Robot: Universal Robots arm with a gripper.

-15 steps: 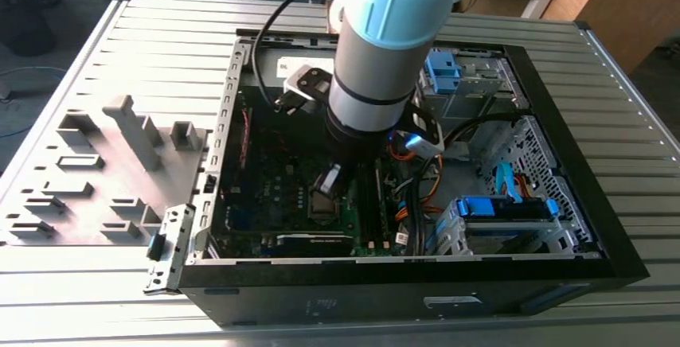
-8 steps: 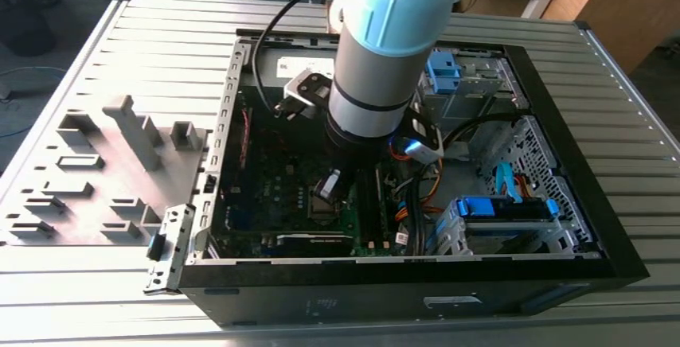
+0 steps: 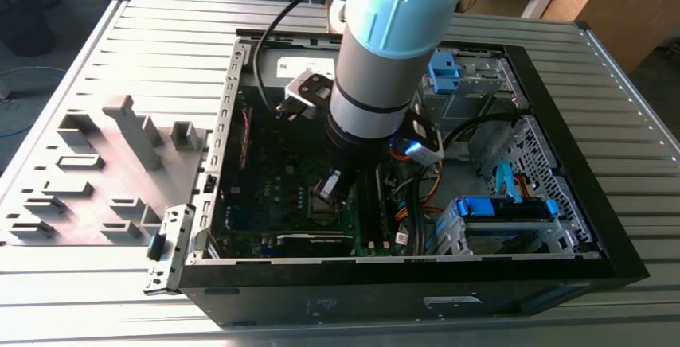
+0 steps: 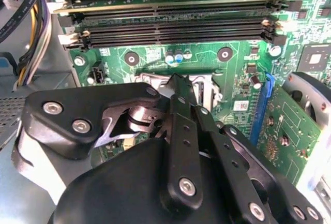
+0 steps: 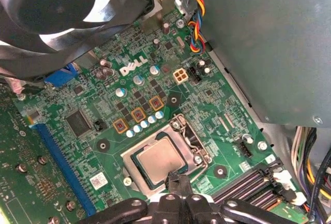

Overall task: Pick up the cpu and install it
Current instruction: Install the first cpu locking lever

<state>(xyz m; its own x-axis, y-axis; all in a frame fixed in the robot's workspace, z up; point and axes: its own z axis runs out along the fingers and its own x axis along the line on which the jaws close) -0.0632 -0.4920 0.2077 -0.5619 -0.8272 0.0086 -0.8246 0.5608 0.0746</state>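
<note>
The cpu is a thin square chip with a pale silver-grey metal top and a dull, lightly mottled sheen. It lies flat inside the dark metal-framed socket on the green motherboard, within the open computer case on the slatted counter. The tool hangs just above the chip's near edge; its fingers are clenched, with nothing between them. Memory slots run beside the socket.
</note>
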